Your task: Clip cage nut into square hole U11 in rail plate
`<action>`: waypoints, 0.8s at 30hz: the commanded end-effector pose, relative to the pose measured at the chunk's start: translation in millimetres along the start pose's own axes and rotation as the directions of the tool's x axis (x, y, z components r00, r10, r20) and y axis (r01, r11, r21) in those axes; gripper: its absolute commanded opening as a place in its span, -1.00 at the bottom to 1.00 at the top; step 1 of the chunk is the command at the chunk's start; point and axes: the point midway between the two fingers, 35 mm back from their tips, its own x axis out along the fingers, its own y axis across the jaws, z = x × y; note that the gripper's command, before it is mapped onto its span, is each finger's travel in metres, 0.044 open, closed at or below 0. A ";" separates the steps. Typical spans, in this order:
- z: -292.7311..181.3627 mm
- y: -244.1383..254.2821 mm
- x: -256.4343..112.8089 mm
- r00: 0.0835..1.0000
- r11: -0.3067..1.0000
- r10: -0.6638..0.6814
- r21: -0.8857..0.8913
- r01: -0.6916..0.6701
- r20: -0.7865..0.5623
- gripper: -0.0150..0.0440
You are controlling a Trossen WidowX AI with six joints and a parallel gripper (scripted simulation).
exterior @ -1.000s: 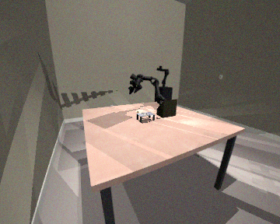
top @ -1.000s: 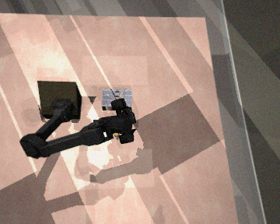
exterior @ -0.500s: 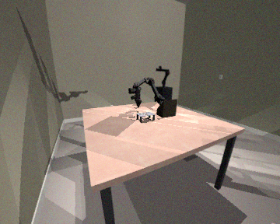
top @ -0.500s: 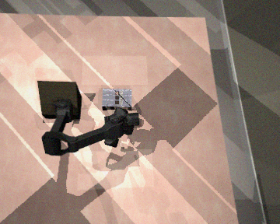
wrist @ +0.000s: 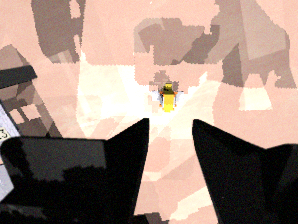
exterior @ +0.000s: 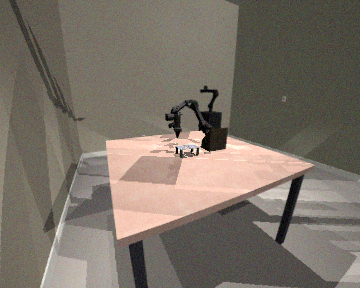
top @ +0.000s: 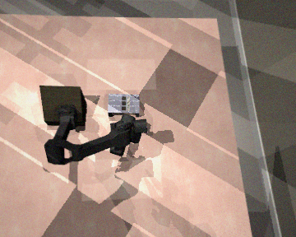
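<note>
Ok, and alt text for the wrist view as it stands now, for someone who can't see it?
A small yellow cage nut lies on the pinkish table top, ahead of the pincer, whose two black fingers stand apart with nothing between them. At the left edge, part of a pale plate shows.

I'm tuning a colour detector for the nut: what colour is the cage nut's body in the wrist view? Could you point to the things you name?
The cage nut (wrist: pixel 169 103) is mostly bright yellow, seen best in the wrist view.

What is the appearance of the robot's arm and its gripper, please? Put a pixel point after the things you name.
The arm (top: pixel 96 146) (exterior: pixel 190 103) is black, with slim links and bulkier joints. The gripper (exterior: pixel 177 136) (wrist: pixel 170 124) has two black fingers, broad at the base and tapering to narrow tips. I cannot make out any cables or markings.
</note>
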 end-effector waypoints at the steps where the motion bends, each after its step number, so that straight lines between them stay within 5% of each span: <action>1: -0.3 -0.9 0.3 1.000 1.000 -0.007 0.003 0.007 0.000 -0.08; 24: -0.1 -1.5 48.5 1.000 1.000 -0.009 0.003 0.009 0.001 -0.08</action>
